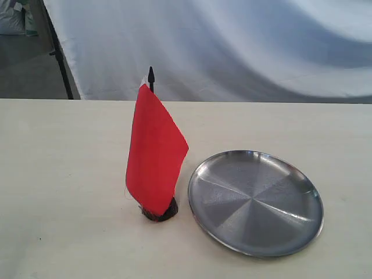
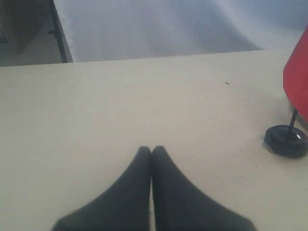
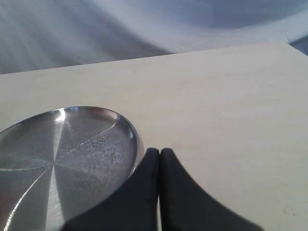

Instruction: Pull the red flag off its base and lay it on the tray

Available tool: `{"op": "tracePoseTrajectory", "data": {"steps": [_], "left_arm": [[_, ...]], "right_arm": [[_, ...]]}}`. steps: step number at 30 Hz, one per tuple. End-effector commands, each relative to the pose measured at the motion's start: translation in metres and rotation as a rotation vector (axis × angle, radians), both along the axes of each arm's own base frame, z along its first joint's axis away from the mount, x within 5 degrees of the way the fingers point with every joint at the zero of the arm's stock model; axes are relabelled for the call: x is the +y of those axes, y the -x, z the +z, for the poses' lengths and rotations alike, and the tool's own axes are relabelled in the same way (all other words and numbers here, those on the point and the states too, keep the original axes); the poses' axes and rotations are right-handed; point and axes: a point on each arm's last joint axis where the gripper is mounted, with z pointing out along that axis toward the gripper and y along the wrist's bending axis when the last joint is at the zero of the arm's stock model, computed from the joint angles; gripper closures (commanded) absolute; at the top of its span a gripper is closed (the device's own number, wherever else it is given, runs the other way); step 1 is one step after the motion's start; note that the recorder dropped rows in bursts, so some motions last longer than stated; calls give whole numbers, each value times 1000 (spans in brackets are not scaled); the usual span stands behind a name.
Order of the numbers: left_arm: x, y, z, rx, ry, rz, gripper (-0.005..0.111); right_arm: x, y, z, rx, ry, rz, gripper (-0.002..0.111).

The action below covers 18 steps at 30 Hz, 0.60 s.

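The red flag (image 1: pixel 154 154) stands upright on its thin black stick, planted in the small round black base (image 1: pixel 161 213) on the pale table. Right beside it lies the round steel tray (image 1: pixel 256 202), with nothing in it. Neither gripper shows in the exterior view. In the left wrist view my left gripper (image 2: pixel 151 150) is shut and holds nothing, well short of the base (image 2: pixel 286 141) and the flag's red cloth (image 2: pixel 298 82). My right gripper (image 3: pixel 160 153) is shut too, empty, hanging just off the rim of the tray (image 3: pixel 62 159).
The pale table (image 1: pixel 64 174) stretches wide around the flag and tray. A white cloth backdrop (image 1: pixel 232 46) hangs behind its far edge, with a black stand leg (image 1: pixel 58 52) at the back left.
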Motion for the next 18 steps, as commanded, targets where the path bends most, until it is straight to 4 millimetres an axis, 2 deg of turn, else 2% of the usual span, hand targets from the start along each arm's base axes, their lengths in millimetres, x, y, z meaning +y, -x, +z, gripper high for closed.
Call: {"op": "tracePoseTrajectory", "data": {"steps": [1,16,18], "left_arm": [[0,0,-1,-2,8,5,107],[0,0,-1,-2,8,5,107],[0,0,-1,-2,8,5,107]], "right_arm": [[0,0,2,-13,4,-3,109],[0,0,2,-13,4,-3,109],[-1,0,3,-29,47,5,109]]}}
